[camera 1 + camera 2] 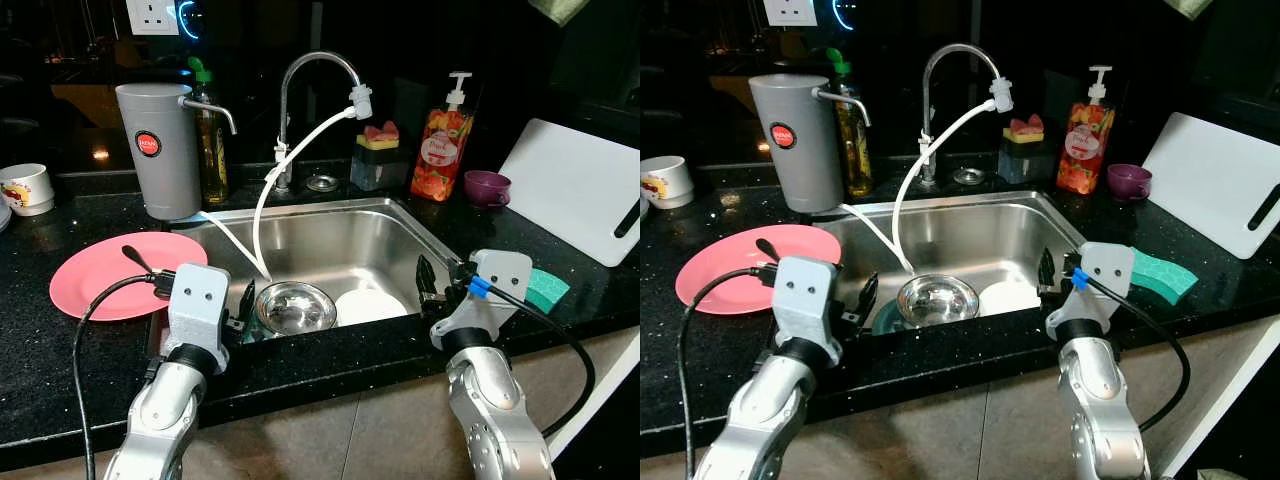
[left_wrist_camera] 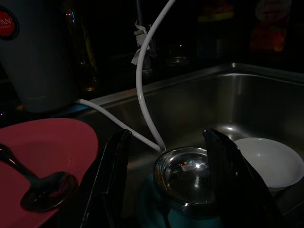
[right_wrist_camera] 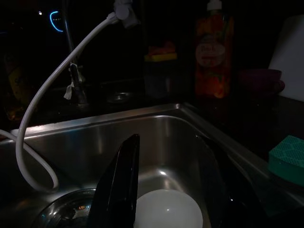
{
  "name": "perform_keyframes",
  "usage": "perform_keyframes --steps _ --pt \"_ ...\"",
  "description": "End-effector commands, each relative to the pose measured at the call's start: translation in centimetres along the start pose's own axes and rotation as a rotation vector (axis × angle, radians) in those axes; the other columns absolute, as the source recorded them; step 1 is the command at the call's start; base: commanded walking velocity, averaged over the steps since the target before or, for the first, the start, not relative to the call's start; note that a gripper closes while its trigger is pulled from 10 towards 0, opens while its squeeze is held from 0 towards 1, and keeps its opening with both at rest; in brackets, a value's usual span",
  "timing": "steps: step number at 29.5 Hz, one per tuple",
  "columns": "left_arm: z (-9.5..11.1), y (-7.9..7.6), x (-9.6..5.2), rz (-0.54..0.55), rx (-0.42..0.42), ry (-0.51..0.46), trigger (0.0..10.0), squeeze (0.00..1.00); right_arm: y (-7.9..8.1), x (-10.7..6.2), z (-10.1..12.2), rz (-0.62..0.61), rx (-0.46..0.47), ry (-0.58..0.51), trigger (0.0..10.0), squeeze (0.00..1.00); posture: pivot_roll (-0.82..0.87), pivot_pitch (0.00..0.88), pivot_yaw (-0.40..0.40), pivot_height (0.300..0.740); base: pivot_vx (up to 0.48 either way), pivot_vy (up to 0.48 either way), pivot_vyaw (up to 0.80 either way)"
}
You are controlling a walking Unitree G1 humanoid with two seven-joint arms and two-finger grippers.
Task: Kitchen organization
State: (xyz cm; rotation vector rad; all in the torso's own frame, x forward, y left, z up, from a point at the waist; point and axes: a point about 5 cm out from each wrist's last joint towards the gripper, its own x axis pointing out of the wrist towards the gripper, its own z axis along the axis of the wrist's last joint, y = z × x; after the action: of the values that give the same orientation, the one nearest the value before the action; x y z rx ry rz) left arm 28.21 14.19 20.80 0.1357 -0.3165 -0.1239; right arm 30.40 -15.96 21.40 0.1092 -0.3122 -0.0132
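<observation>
Left claw (image 1: pixel 243 312): poised at the sink's near-left rim, fingers spread wide with nothing between them; in the left wrist view the steel bowl sits framed in the gap but untouched.
Right claw (image 1: pixel 428 285): at the sink's near-right rim, fingers parted and empty, pointing about level over the sink.
Sink (image 1: pixel 330 235): stainless basin set into the black bench (image 1: pixel 60 350); taken as the landmark for everything below.
Steel bowl (image 1: pixel 294 307): inside the sink at its near edge, upright, resting on something teal that shows under its rim.
White bowl (image 1: pixel 370 305): inside the sink, just beside the steel bowl on the side of the right claw.
Hose (image 1: pixel 268 190): white, running from the tap's spout down into the sink and bending by the steel bowl back up to the grey canister.
Tap (image 1: pixel 318 75): curved chrome neck rising behind the sink.
Pink plate (image 1: pixel 100 280): on the bench to the left of the sink, with a dark spoon (image 1: pixel 140 262) lying on it.
Grey canister (image 1: pixel 155 150): upright behind the sink's left corner, an oil bottle (image 1: pixel 210 140) just beside it.
Soap bottle (image 1: pixel 443 145): orange pump bottle behind the sink's right corner.
Purple cup (image 1: pixel 487 187): next to the soap bottle.
Green sponge (image 1: pixel 546 288): on the bench right of the sink, near the right claw's wrist.
White cutting board (image 1: pixel 575 185): leaning beyond the sponge, far right of the sink.
</observation>
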Motion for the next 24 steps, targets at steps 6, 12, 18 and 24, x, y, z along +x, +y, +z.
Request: perform_keyframes --steps 6,12,18,24 --pt "0.00 -0.24 0.16 -0.008 -0.002 -0.005 10.0 0.00 0.01 0.22 0.69 -0.001 0.001 -0.019 10.0 0.00 0.11 0.050 -0.057 0.740 0.000 0.000 0.00" --pt "-0.05 -0.31 0.11 -0.008 -0.005 -0.005 10.0 0.00 0.04 0.19 0.72 0.001 0.002 -0.020 10.0 0.00 0.11 0.046 -0.061 0.740 0.000 0.000 0.00" --pt "-0.06 -0.35 0.10 -0.010 -0.007 -0.004 10.0 0.00 0.02 0.17 0.76 -0.001 0.001 -0.020 10.0 0.00 0.11 0.048 -0.059 0.740 0.000 0.000 0.00" --pt "-0.11 -0.26 0.13 -0.009 -0.005 -0.002 10.0 0.00 -0.03 0.17 0.73 -0.004 -0.001 -0.017 10.0 0.00 0.11 0.048 -0.059 0.740 0.000 0.000 0.00"
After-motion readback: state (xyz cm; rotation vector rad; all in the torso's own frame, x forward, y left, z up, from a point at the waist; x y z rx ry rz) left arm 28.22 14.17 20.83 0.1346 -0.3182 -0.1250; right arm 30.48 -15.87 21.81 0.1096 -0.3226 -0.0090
